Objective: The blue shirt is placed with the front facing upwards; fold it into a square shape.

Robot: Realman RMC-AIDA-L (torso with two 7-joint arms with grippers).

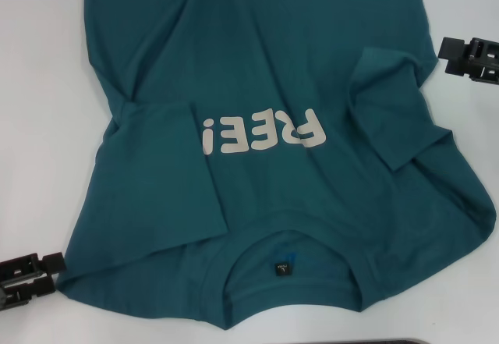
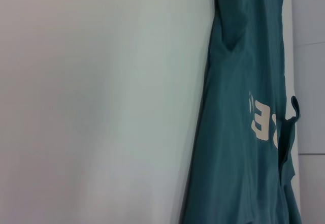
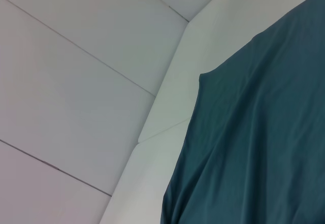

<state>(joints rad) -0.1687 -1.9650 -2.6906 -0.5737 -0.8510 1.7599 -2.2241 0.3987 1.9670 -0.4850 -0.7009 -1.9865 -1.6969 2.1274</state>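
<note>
Head view: both sleeves of the blue shirt (image 1: 265, 86) lie folded in; left gripper (image 1: 27, 279) and right gripper (image 1: 472, 55) flank it, finger state unclear. Next, I judge, fold lengthwise.

One blue shirt (image 1: 265, 71), two tools: left tool (image 1: 23, 280), right tool (image 1: 470, 57).

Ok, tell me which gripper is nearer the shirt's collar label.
Left. The left gripper sits off the shirt's near left corner, roughly level with the collar label. The right gripper is off the blue shirt's right edge, much farther up.
</note>
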